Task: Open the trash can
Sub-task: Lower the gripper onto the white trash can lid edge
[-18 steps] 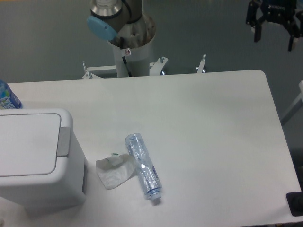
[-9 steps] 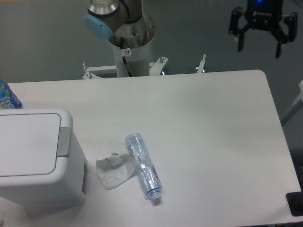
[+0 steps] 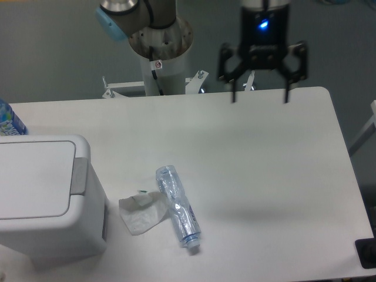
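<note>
Your gripper (image 3: 259,98) hung wide open over the table's far edge. The boxy white plastic trash can (image 3: 44,202) sat front-left, lid shut. Rigid, probably light; press its grey button strip (image 3: 79,175), don't grasp.

Flat, even overhead light washed the white table (image 3: 252,153) pale, with a cool bluish cast and no hard glare. Shadows were soft: a faint smudge lay on the tabletop below the gripper (image 3: 260,97), and a darker band ran down the side of the trash can (image 3: 47,200) by its base. The picture was grainy and slightly soft throughout, the gripper mildly blurred, and a blue indicator light glowed on its body.
</note>
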{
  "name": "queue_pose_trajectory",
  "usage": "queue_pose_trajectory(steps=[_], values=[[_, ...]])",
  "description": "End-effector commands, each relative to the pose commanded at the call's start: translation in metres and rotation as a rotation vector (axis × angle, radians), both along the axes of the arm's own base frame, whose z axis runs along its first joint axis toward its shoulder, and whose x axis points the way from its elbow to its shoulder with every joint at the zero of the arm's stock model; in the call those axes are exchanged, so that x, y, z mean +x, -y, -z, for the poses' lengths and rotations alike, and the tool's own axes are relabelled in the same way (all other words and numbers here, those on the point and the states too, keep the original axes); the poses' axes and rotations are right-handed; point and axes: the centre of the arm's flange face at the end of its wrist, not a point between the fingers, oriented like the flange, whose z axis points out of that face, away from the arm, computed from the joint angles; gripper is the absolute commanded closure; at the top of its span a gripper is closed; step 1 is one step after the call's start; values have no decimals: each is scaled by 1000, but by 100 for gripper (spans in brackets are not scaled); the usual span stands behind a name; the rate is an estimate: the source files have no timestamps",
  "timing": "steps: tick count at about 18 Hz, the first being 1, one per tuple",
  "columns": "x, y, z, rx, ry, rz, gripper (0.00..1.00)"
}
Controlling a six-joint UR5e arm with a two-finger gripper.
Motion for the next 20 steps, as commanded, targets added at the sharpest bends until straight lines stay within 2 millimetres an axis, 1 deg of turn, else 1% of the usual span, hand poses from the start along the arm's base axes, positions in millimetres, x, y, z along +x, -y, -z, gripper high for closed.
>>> queue_pose_trajectory(steps=[2,5,7,9,10,12,14,20], values=[[16,-22,7,14,53,-29,0],[32,-49,16,50,86,-64,0],[45,-72,26,76,107,-78,0],[45,-78,30,98,114,-104,0],[48,-81,31,99,118,-103,0],[58,-91,38,89,129,-86,0],[62,-97,44,82,137,-76,0],[94,-128,69,44,165,-6,0]])
